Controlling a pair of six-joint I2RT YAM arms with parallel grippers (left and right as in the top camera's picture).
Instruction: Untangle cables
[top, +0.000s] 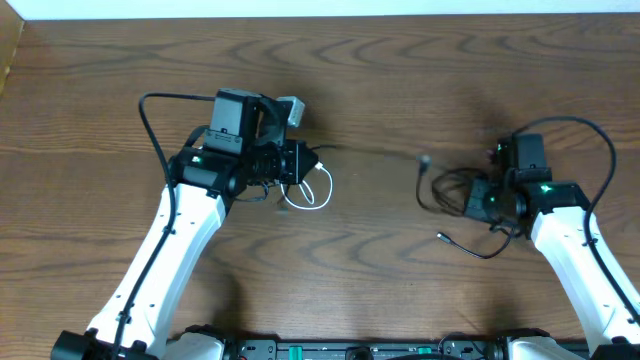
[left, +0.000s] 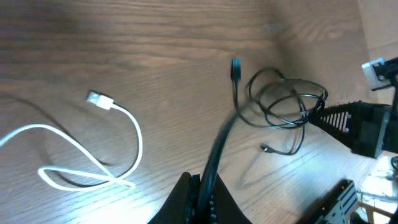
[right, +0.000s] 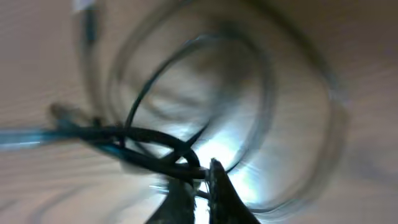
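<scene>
The black cable (left: 219, 146) runs from my left gripper (left: 202, 193), which is shut on it, out to a loose coil (left: 286, 102) with a plug end (left: 236, 68). In the overhead view it stretches from my left gripper (top: 305, 160) across to the coil (top: 447, 190) at my right gripper (top: 472, 200). My right gripper (right: 198, 180) is shut on strands of the black coil (right: 149, 140); that view is blurred. The white cable (left: 93, 162) lies looped on the table, apart from the black one, with its USB plug (left: 98, 99) free. It also shows in the overhead view (top: 315, 192) just under the left gripper.
The brown wooden table (top: 380, 290) fills the view. A second small black plug end (top: 441, 237) lies near the right arm. Thick black robot wires arc over both arms (top: 150, 120) (top: 600, 135). The table's far edge runs along the top.
</scene>
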